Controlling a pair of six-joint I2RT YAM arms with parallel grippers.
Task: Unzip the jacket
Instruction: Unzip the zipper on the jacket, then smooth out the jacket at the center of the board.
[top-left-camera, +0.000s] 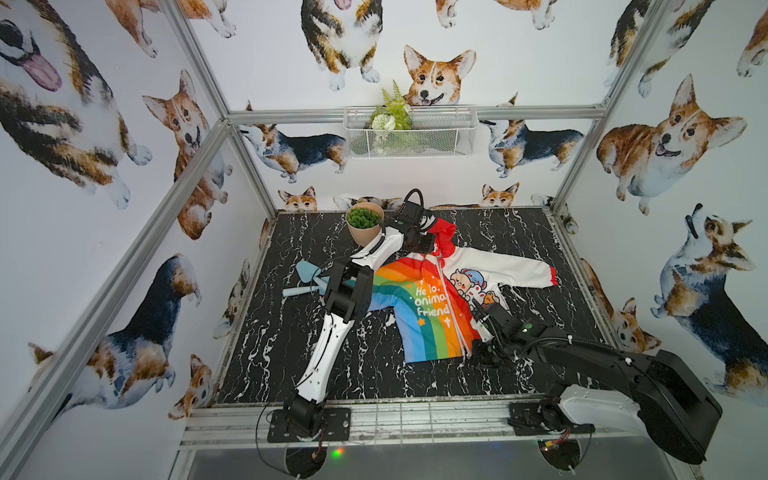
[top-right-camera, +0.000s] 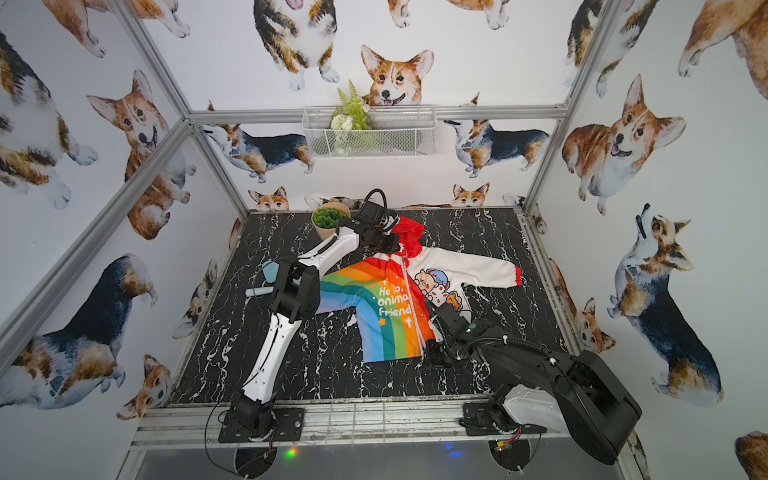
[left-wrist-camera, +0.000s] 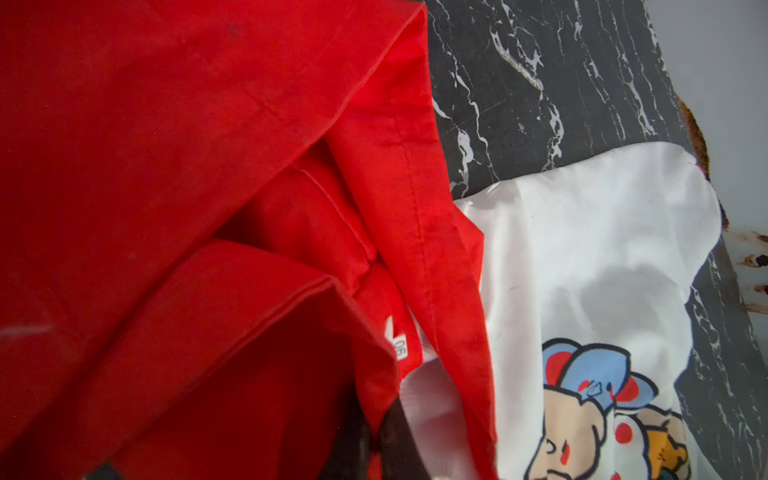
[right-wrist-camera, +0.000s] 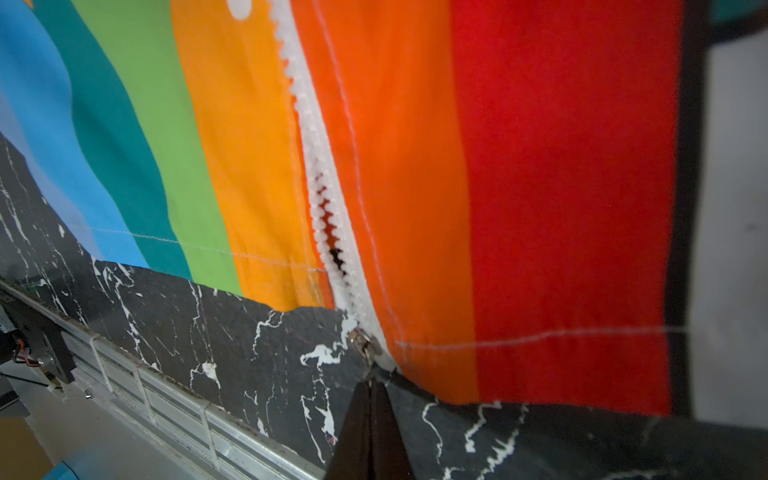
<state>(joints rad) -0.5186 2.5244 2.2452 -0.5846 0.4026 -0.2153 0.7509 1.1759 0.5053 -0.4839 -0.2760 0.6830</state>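
Nearly done: right hand (right-wrist-camera: 371, 386) is pinching the zipper slider (right-wrist-camera: 365, 343) at the jacket (top-left-camera: 432, 307) hem; left hand (top-left-camera: 430, 245) at the hood (left-wrist-camera: 208, 124), grip unclear.

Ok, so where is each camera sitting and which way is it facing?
Both top views: high above the front rail, looking down at the jacket on the table; left arm and right arm show.
Left wrist: close over the red hood; one dark fingertip shows.
Right wrist: low at the hem, facing along the zipper; right gripper pinches the zipper pull.
Shared: all four show the jacket.
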